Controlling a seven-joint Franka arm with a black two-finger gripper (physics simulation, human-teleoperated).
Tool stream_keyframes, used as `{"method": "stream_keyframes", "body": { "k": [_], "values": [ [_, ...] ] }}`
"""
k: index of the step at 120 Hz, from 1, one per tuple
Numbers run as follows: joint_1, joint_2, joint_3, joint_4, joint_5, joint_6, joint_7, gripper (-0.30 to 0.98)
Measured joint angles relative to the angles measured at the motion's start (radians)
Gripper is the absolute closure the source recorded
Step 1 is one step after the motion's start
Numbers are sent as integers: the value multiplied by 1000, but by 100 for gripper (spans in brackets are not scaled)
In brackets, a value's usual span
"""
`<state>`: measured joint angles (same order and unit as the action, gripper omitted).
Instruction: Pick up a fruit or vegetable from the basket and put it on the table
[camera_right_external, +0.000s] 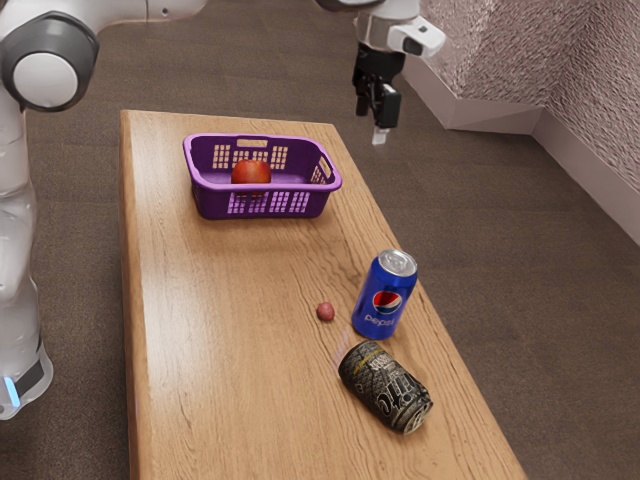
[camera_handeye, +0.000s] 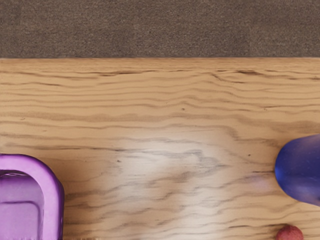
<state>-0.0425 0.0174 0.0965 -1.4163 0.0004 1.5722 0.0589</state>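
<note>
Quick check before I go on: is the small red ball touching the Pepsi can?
Apart. The exterior view shows a strip of bare table between the small red ball and the Pepsi can.

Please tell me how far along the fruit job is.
Nothing looks certainly done: the red fruit sits in the basket. In hand: apparently nothing; the gripper hangs raised. Probably left: lifting that fruit out onto the table. I cannot tell whether the small reddish ball there came from the basket.
</note>
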Motion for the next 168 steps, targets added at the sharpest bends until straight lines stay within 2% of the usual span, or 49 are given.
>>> {"method": "stream_keyframes", "body": {
  "k": [23, 47, 67, 86, 126, 136, 153, 168],
  "values": [
    [41, 1, 10, 0, -8, 1, 16, 0],
    [-47, 2, 168, 14, -44, 0, 28, 0],
    [-17, 29, 244, 15, -25, 0, 35, 0],
    [83, 60, 263, 16, -19, 1, 39, 0],
    [46, 85, 275, -1, -18, 3, 43, 0],
    [37, 49, 280, -71, -13, 10, 44, 0],
    [27, -135, 282, -352, 14, 111, 46, 0],
    [37, -215, 282, -522, 42, 219, 48, 0]
  ]
}}
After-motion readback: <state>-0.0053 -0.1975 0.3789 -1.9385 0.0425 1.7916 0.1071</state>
